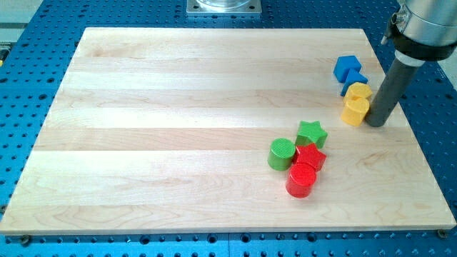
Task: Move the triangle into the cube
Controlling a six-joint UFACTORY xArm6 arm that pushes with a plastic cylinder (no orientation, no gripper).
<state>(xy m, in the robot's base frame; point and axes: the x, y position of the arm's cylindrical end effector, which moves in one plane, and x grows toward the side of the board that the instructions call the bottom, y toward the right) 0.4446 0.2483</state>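
A blue cube (pixel 347 68) sits near the board's upper right. A second, smaller blue block (pixel 356 79), possibly the triangle, touches its lower right side and is partly hidden by a yellow block (pixel 360 91). Another yellow block (pixel 354 111) sits just below that one. The four form a line running down the view. My tip (pixel 376 123) rests on the board just right of the lower yellow block, touching it or nearly so, and below and right of the blue blocks.
A cluster lies lower centre-right: a green star (pixel 311 133), a green cylinder (pixel 282 153), a red star (pixel 310 155) and a red cylinder (pixel 301 179). The wooden board's (pixel 178 121) right edge is close to my tip.
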